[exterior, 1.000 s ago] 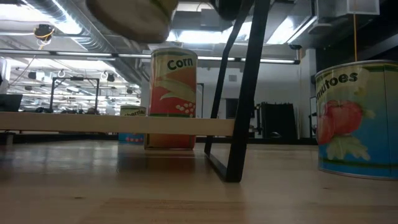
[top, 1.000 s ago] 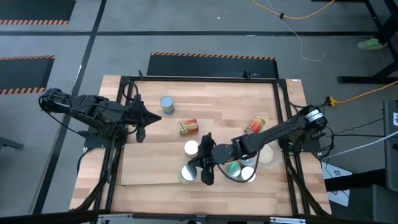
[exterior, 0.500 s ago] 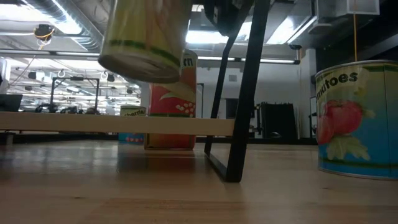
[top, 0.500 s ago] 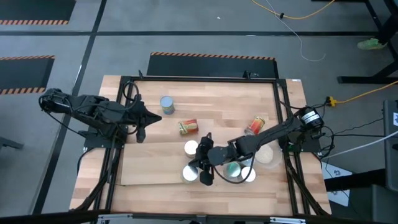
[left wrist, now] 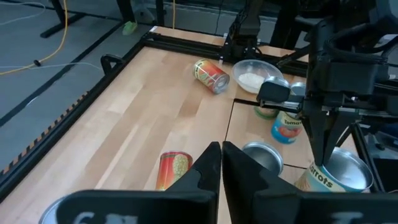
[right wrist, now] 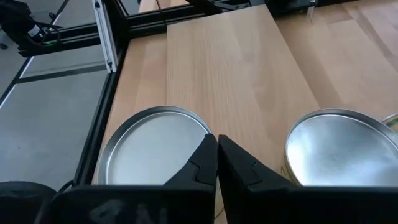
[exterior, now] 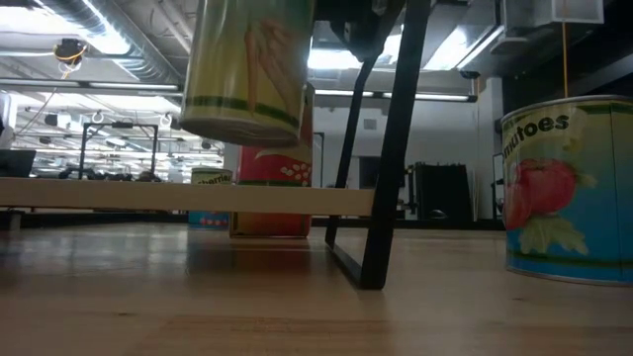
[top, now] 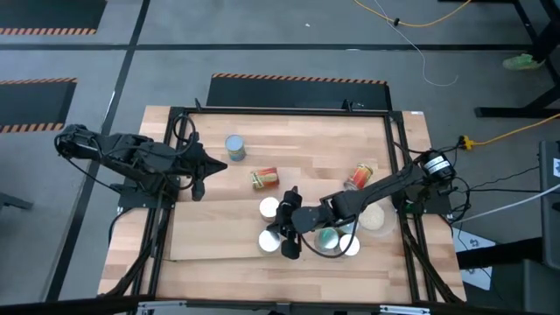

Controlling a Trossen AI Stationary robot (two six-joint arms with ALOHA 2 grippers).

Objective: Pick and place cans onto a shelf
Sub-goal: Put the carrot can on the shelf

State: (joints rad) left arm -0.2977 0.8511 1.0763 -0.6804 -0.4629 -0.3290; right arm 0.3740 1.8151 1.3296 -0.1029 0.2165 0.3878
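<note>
My right gripper [top: 287, 238] is over the near middle of the table, shut on a yellow-green can [exterior: 247, 69]. That can hangs above the shelf [exterior: 178, 196], a pale board with a black upright frame [exterior: 391, 148]. A corn can [exterior: 287, 178] stands behind the board and a tomato can [exterior: 569, 188] at the right. Two more cans [top: 328, 238] stand beside the held one, and another white-topped one [top: 269, 208] just beyond. My left gripper [top: 197, 182] waits shut and raised at the table's left edge. My right gripper pinches the rim of the can's silvery top [right wrist: 202, 134] between its two fingers. The fingers [left wrist: 323, 134] slant down from the table's right side. The can hangs below them, slightly tilted, its bottom [exterior: 242, 124] clear of the shelf board.
A blue-grey can [top: 234, 147] stands at the far left. A corn can [top: 264, 178] and a red-and-yellow can [top: 360, 176] lie on their sides. A beige dish [top: 374, 217] sits at the right. The left half of the board [top: 201, 236] is bare.
My right gripper has tipped downward, still shut on the can. In the low view the can has come down from the picture's top and now hangs lower and more upright above the shelf board.
</note>
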